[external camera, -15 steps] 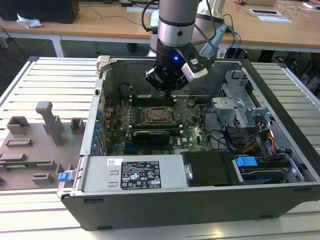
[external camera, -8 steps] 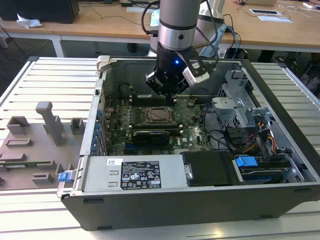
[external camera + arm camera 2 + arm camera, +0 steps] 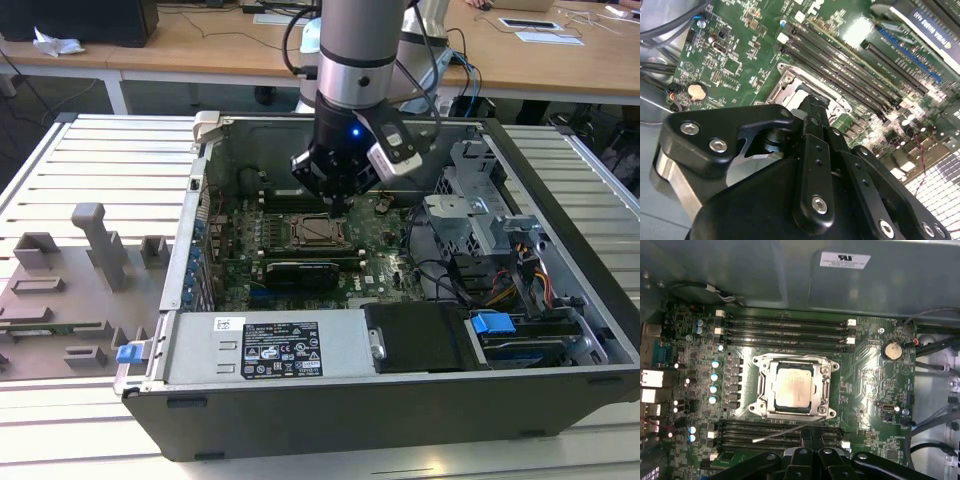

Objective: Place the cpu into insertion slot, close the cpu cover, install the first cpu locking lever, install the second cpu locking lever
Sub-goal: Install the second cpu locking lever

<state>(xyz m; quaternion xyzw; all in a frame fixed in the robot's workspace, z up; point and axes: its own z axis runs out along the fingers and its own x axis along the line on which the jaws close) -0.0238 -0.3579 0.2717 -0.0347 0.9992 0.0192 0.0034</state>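
Exterior view: the gripper (image 3: 340, 200) hangs inside the open computer case (image 3: 560, 250) on the tabletop (image 3: 90, 170), at the frame's centre, just above the insertion slot (image 3: 317, 232) on the green motherboard (image 3: 385, 270).

First wrist view: the cpu (image 3: 794, 386) lies flat and square in the slot at mid-frame, its edges parallel to the slot's rim. The cpu cover (image 3: 793, 365) is down around it. A thin silvery lever (image 3: 782, 432) lies loose, its long axis slanting from lower left to the right, ending by the jaws at the frame's bottom.

Second wrist view: the jaws look pressed together, nothing visibly between them, over the slot's near edge.
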